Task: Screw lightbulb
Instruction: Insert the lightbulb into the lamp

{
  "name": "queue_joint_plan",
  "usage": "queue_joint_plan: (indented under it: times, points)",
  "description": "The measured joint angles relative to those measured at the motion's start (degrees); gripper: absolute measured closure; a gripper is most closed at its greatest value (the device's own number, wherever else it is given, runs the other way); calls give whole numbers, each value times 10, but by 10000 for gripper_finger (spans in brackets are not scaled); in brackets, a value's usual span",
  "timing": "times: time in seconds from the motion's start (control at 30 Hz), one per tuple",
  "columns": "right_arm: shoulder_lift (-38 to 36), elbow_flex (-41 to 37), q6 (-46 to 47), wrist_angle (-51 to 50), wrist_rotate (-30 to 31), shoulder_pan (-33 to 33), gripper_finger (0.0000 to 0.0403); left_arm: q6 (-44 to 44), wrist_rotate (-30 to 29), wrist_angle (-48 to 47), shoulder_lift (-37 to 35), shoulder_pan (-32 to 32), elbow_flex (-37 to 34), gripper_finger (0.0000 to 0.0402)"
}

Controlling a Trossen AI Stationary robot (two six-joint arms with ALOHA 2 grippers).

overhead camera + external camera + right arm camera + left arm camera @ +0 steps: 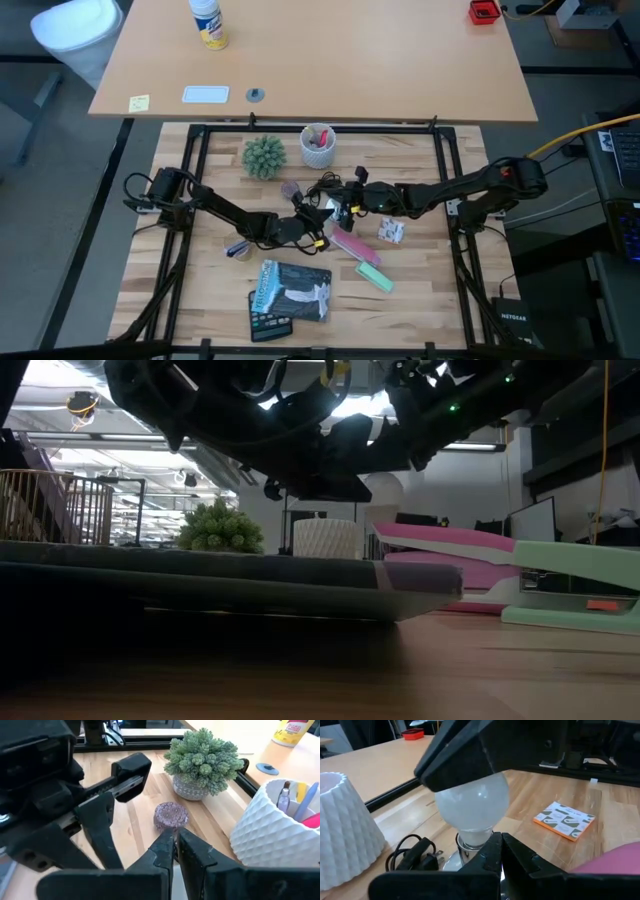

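My right gripper (470, 770) is shut at the lightbulb's top; my left gripper (501, 851), jaws nearly closed, steadies its socket (470, 851).

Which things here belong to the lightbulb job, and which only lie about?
Job: lightbulb, left gripper, right gripper.
Lying about: orange notepad, green plant, white cup, pink stapler, green stapler.

My frosted-white lightbulb (472, 805) stands upright, silvery screw base down, its rounded top covered by a dark gripper part.
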Motion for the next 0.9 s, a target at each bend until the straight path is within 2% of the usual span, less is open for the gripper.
queue_joint_plan:
  times: [0.67,0.9]
  points:
    - [13,2,0,0,12,0,375,0,1,0,-1,0,0,400]
    - [13,1,2,-3,54,0,375,0,1,6,-1,0,0,400]
